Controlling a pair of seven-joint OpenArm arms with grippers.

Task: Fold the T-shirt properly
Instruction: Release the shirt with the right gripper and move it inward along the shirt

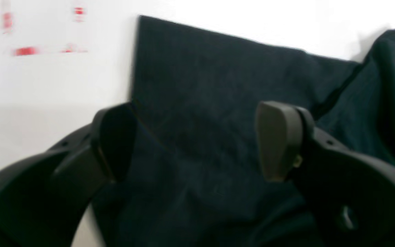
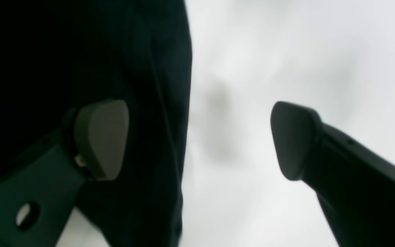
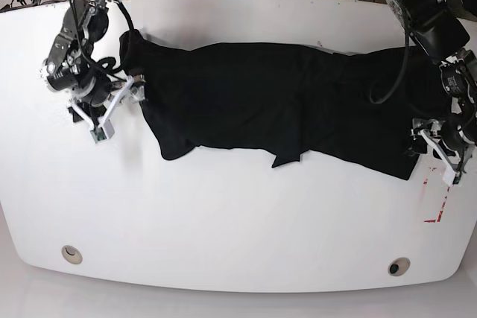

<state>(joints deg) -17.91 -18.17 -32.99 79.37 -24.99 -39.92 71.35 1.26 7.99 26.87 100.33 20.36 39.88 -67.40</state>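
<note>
White table [image 3: 223, 221] holds the T-shirt [image 3: 283, 102], both grippers spread wide.

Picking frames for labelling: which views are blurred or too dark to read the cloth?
Left wrist: soft, the red marks smeared, yet the T-shirt edge reads. Right wrist: blurred throughout, the cloth nearly featureless black, the table mottled grey. Base: sharp and evenly lit, though the folds stay hard to see.

The left hand [image 1: 197, 140] hovers spread over the T-shirt [image 1: 218, 103], apparently not gripping.
</note>
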